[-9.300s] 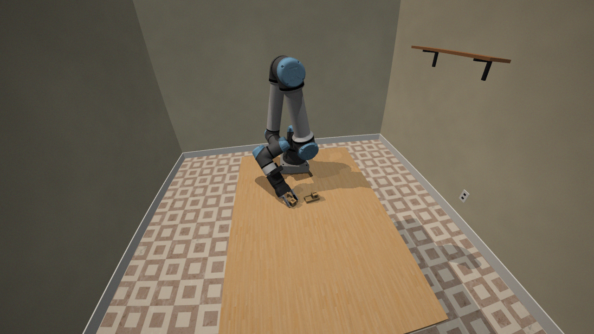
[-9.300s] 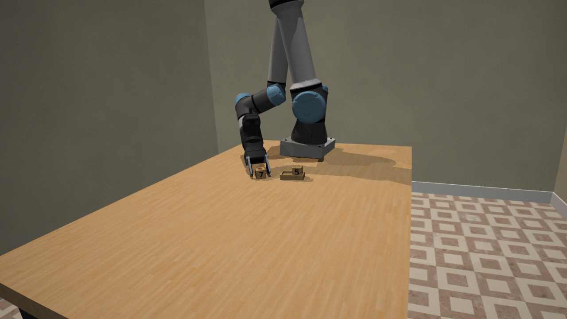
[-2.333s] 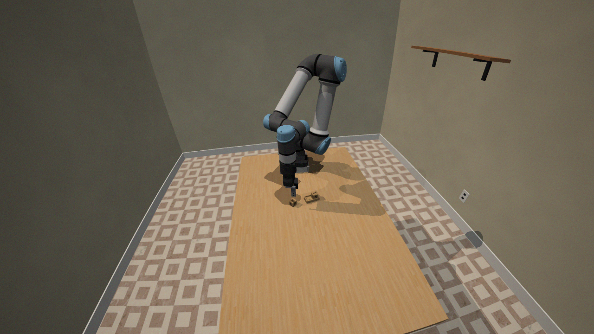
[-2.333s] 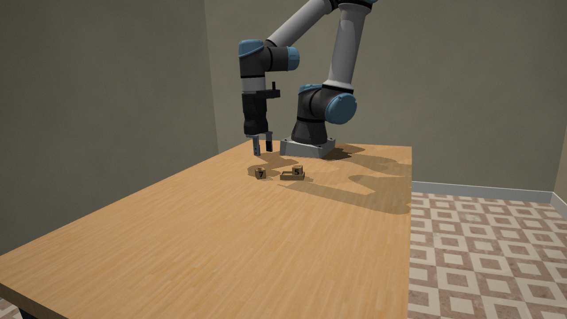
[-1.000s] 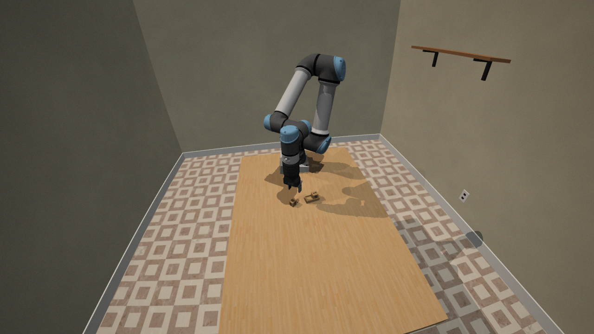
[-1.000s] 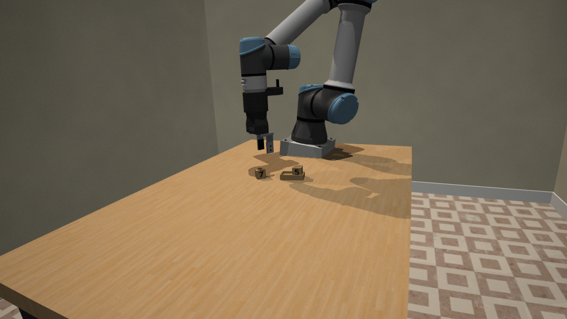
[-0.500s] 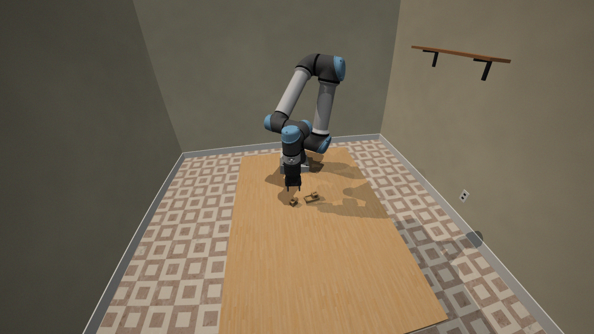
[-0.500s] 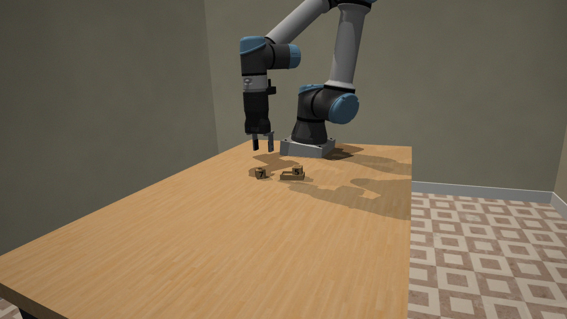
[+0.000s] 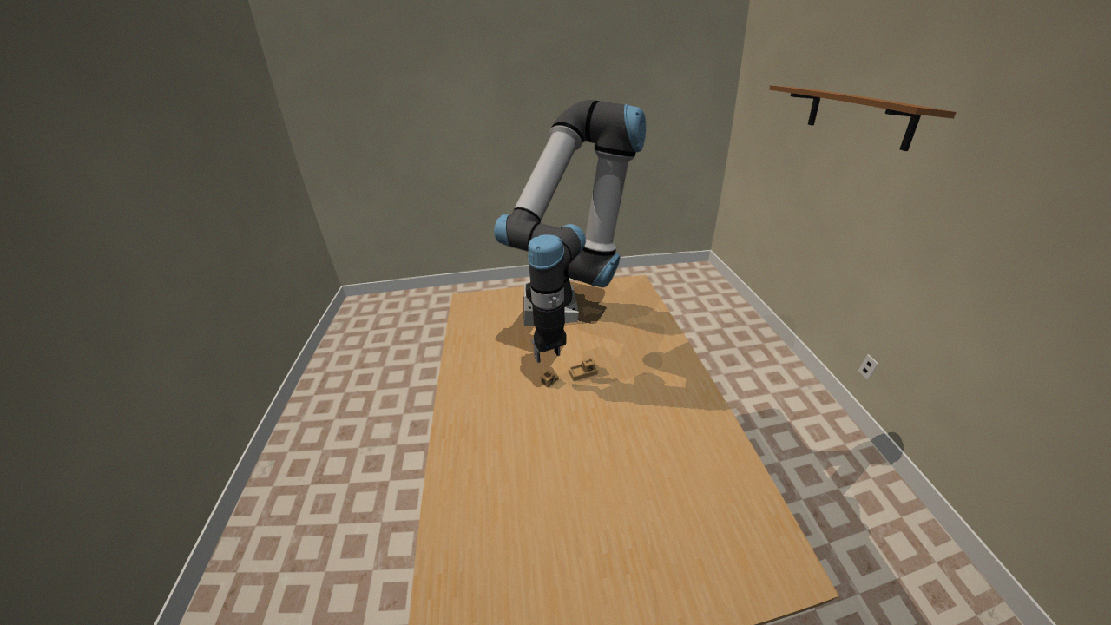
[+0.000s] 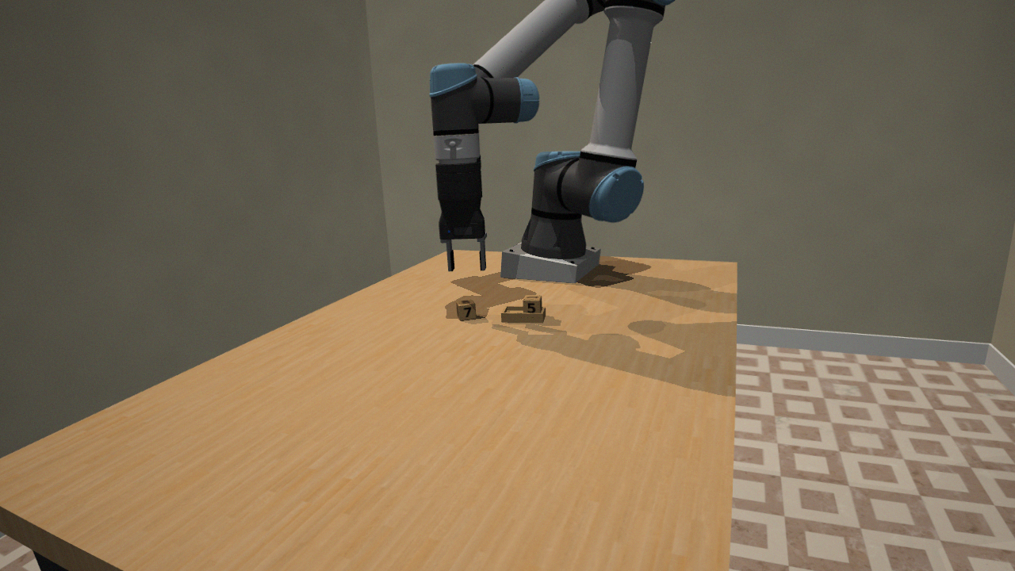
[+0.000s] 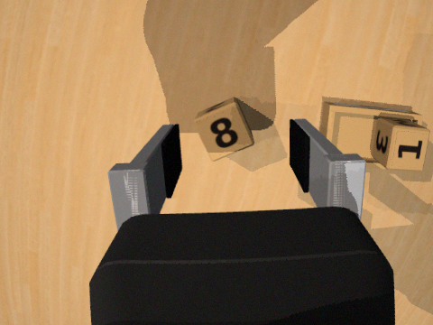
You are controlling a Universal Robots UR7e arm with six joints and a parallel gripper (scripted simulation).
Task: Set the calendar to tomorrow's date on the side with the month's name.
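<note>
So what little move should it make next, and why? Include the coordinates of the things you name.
Probably a slight turn of the open gripper [image 9: 548,356] [image 10: 466,270] [image 11: 234,158] to square with the loose cube [image 9: 548,379] [image 10: 466,310] [image 11: 225,131], before lowering: in the wrist view the cube shows between the fingers but sits askew to them, and the exterior view shows the fingertips well above the table [image 9: 543,482] [image 10: 439,426] [image 11: 59,90].

Light-grey tubular links between charcoal joint housings; rounded blue joint caps; black end effector [image 9: 548,355] [image 10: 466,262] [image 11: 234,144] with grey fingers, black pads [image 11: 172,160]; grey square base [image 9: 530,314] [image 10: 512,268].
</note>
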